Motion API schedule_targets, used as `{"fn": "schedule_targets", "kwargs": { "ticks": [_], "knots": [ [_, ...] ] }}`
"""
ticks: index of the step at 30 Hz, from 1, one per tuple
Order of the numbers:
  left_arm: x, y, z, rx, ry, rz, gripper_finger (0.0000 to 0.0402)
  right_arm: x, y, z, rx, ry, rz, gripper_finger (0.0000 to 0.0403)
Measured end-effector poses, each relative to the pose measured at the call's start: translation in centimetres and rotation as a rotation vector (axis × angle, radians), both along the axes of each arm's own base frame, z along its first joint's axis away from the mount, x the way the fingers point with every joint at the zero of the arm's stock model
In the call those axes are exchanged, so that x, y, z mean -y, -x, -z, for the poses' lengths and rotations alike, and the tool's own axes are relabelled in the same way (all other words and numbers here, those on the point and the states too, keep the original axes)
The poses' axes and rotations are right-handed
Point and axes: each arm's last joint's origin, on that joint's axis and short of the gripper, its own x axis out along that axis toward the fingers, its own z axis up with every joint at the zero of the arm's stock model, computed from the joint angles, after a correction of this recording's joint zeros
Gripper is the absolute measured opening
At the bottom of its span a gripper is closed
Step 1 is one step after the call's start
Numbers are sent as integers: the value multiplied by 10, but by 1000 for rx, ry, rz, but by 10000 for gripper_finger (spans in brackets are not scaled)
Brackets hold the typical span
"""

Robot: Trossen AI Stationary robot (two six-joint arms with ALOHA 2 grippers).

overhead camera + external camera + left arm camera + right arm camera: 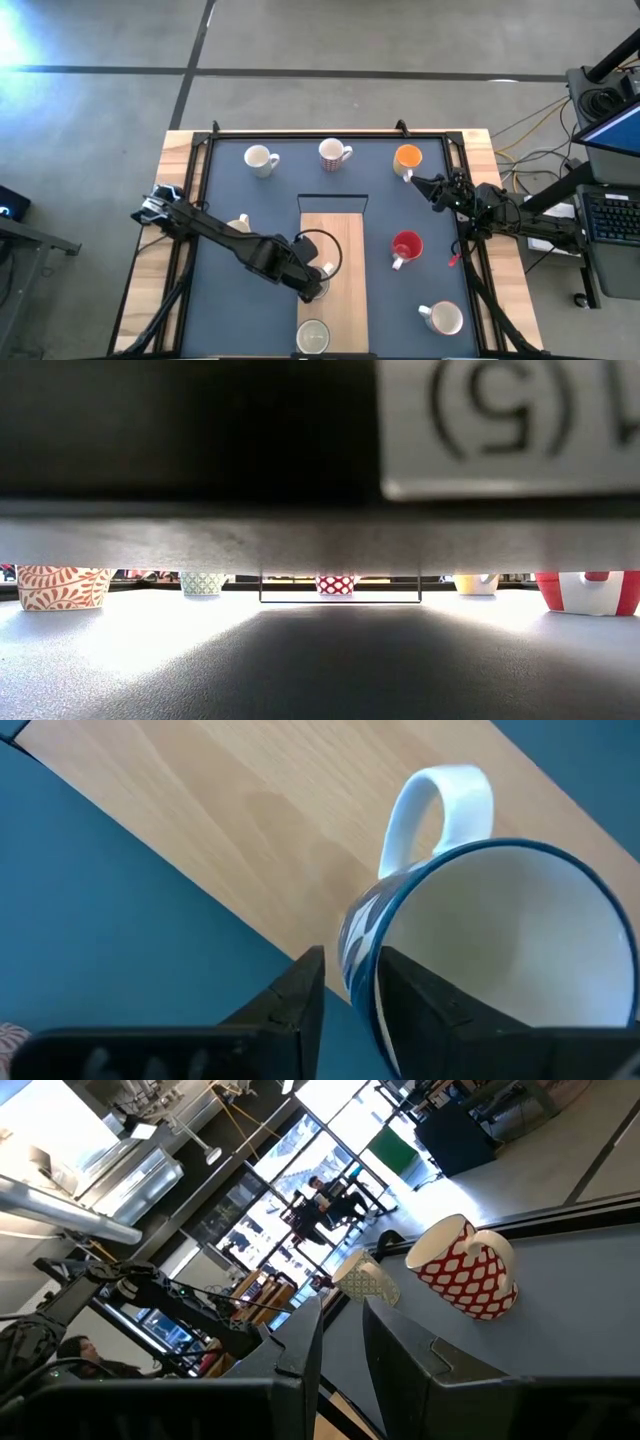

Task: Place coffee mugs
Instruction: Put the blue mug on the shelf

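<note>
left pincer (348, 992) straddles blue-rimmed mug (500, 950) wall, mug empty | right pincer (340, 1342) nearly closed

I am seeing open desk (230, 215) lying between the back-row mugs (334, 153) and the red mug (406, 246).

The desk (220, 210) has a dark blue top inside pale wooden edges, with a light wood board (335, 265) at its middle. Along the far edge stand a white mug (260, 159), a mug with a red-and-white chequered side (468, 1267) and an orange mug (407, 158). A red mug (406, 246) sits nearer the right edge. The left pincer (348, 982) is black; the mug at it (490, 945) is white inside with a blue-patterned side.
</note>
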Motion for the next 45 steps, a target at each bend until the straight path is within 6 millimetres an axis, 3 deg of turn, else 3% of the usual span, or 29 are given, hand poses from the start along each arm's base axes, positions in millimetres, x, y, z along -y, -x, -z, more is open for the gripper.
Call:
{"fn": "schedule_targets", "kwargs": {
  "ticks": [13, 23, 33, 45],
  "knots": [
    [4, -2, -1, 3, 38, 78, 8, 0, 0, 0, 0, 0, 0, 66],
    [13, -4, -14, 58, 51, 160, 14, 0, 0, 0, 0, 0, 0, 66],
    [27, 2, -12, 47, 60, 206, 14, 0, 0, 0, 0, 0, 0, 66],
    [25, 3, -6, 27, 18, 226, 14, 0, 0, 0, 0, 0, 0, 66]
  ]
}}
